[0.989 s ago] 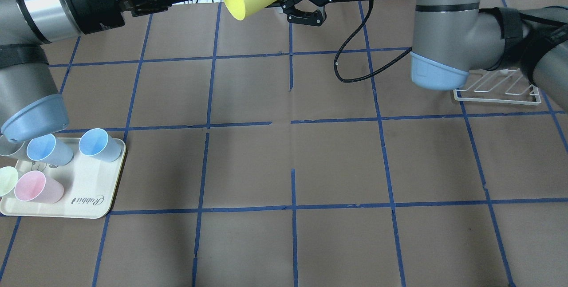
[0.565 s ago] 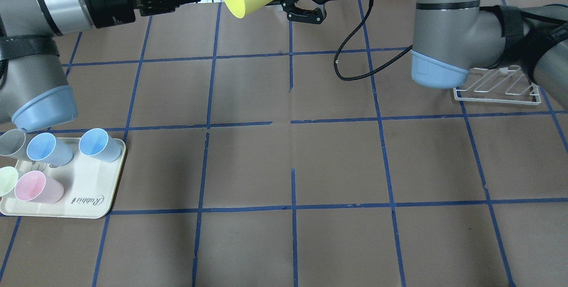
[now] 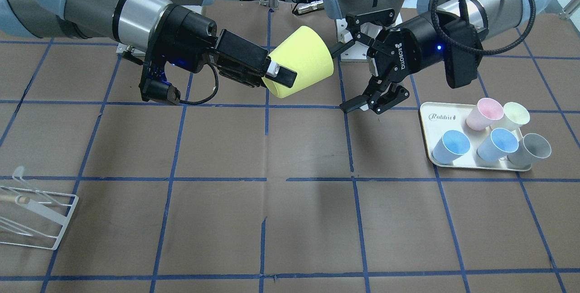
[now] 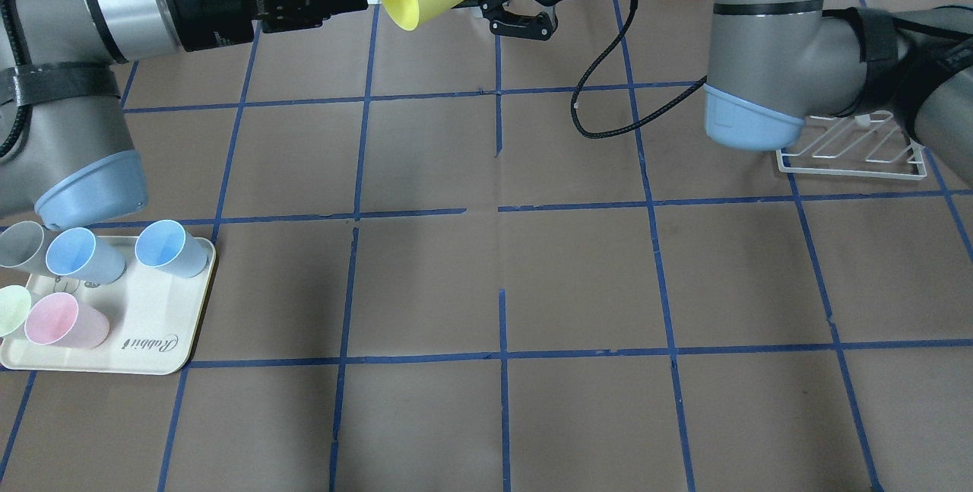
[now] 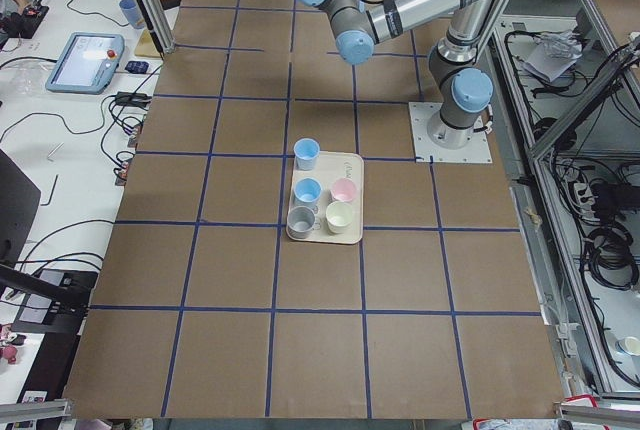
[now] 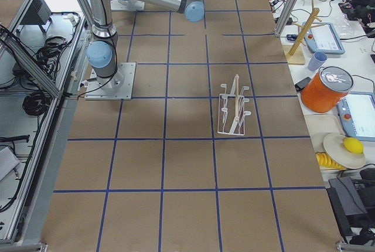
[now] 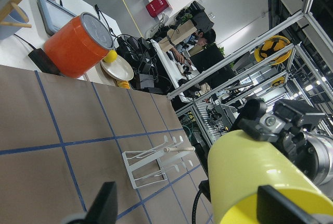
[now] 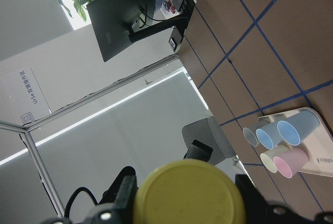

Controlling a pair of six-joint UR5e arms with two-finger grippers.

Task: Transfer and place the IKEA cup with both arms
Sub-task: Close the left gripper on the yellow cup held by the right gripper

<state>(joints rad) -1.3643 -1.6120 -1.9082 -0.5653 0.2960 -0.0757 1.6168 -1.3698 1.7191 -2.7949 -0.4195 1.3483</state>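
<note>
Up over the brown table [image 3: 308, 148], clamps the smooth, tapered yellow plastic cup [image 3: 302, 57] sideways, near its flat round base, with the right gripper [image 3: 277, 71]. Holds the left gripper [image 3: 343, 79] spread wide, jointed black fingers [image 3: 353, 103] just beside the open rim.

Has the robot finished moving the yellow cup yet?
Not yet. Done: the right gripper holds the IKEA cup in the air. In hand: the left gripper, open, is at its mouth for the hand-over. Still to do: grasp, release, then set it down.
</note>
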